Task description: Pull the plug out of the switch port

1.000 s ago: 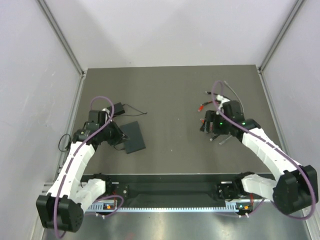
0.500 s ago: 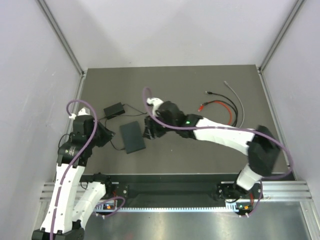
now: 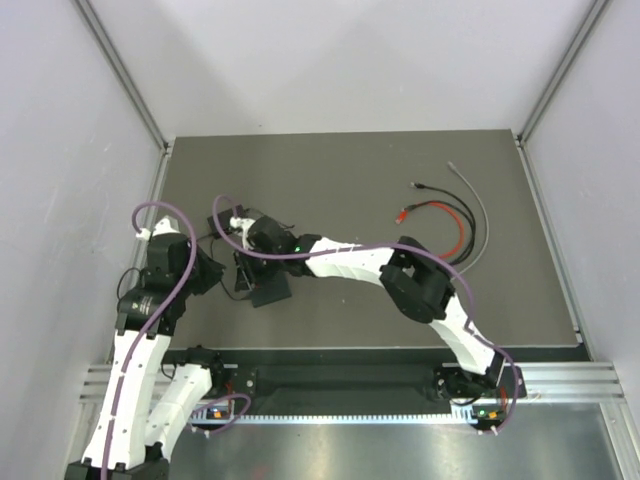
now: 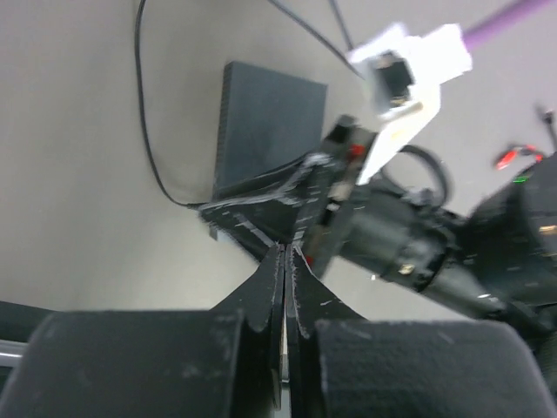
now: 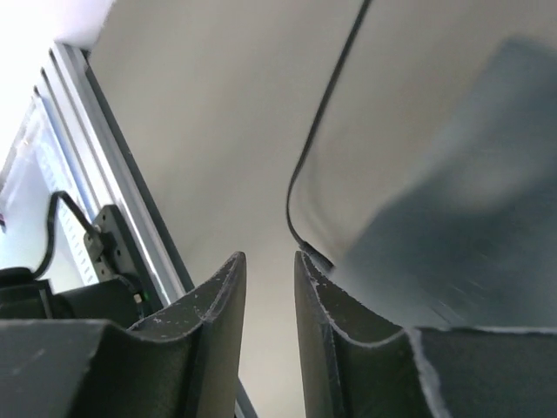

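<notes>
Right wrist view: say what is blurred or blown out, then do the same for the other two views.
Right wrist: the switch is a soft grey smear, the top-left corner blown out white, the thin black cable crisp. Left wrist: the right arm is smeared, the switch sharper. Top external: even light, sharp throughout, glare on the metal rail at the near edge.

Right tool (image 3: 244, 268) over switch (image 3: 272, 293); cables (image 3: 452, 214) well apart.

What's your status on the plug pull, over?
Left gripper shut near switch. Right gripper slightly open beside cable. Right arm crowds left's path.
</notes>
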